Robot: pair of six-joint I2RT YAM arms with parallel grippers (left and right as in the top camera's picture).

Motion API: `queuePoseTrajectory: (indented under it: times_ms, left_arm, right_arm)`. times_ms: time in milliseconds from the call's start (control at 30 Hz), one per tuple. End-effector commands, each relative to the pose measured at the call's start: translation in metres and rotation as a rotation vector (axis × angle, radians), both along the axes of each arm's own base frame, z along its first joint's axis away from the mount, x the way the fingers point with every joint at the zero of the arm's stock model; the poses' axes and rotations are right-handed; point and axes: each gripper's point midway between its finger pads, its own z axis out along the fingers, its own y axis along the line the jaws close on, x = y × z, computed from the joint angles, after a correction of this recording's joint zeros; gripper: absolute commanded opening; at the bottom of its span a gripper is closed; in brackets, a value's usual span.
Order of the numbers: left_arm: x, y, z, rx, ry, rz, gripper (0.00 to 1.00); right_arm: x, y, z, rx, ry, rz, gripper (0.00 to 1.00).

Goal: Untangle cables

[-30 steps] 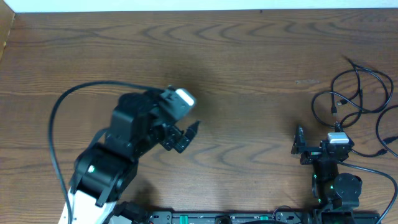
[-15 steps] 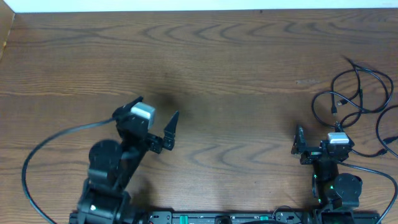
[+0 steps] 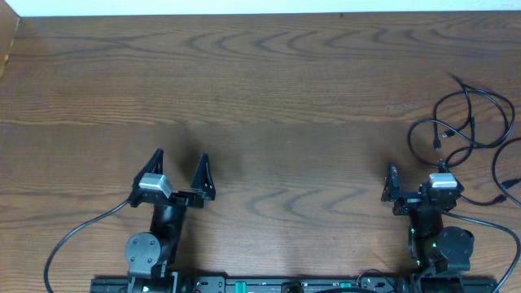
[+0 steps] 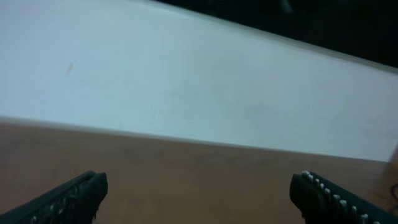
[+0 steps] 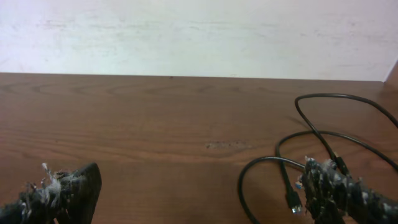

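The thin black cables [image 3: 468,126] lie in loose loops at the table's right edge, with a small plug [image 3: 438,140] at one end. They also show in the right wrist view [image 5: 323,146], where a plug [image 5: 292,200] lies just left of the right finger. My right gripper [image 3: 415,181] is open and empty at the front right, just short of the loops. My left gripper [image 3: 179,167] is open and empty at the front left, far from the cables. The left wrist view shows its spread fingers [image 4: 199,193] over bare wood.
The brown wooden table [image 3: 269,98] runs back to a white wall [image 5: 199,31]. Each arm's own thicker black cable curves near its base, the left one [image 3: 77,236] at the front left.
My left arm has swung back from the table's middle to the front left and folded down. Its gripper has stayed open. The right arm and the cables have not moved.
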Motion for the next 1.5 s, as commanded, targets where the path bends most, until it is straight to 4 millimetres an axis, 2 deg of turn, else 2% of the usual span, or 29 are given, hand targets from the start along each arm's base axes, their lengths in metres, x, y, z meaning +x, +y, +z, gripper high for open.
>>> queuePoseTrajectory:
  times_ms: [0, 167, 367, 533, 733, 833, 1467]
  left_arm:
    - [-0.002, 0.018, 0.001, -0.078, -0.010, 0.089, 0.99]
    - [-0.005, 0.037, 0.004, -0.081, -0.029, 0.196, 0.99]
    - [-0.005, 0.041, -0.006, 0.080, -0.002, 0.234, 0.99]
    - [-0.003, 0.043, -0.032, 0.164, 0.097, 0.242, 0.99]
    - [-0.006, 0.045, -0.076, 0.212, 0.276, 0.234, 0.99]
    - [-0.006, 0.039, -0.076, 0.281, 0.266, 0.200, 0.99]
    - [-0.006, 0.028, -0.077, 0.307, 0.257, 0.133, 0.99]
  right_arm:
    - [0.000, -0.002, -0.001, 0.010, 0.001, -0.008, 0.99]
    - [0.000, -0.002, -0.001, 0.010, 0.001, -0.008, 0.99]
    - [0.000, -0.002, -0.001, 0.010, 0.001, -0.008, 0.99]
    - [0.000, -0.002, -0.001, 0.010, 0.001, -0.008, 0.99]
    - [0.000, -0.002, -0.001, 0.010, 0.001, -0.008, 0.99]
    - [0.000, -0.002, -0.001, 0.010, 0.001, -0.008, 0.99]
    - [0.000, -0.002, -0.001, 0.010, 0.001, -0.008, 0.99]
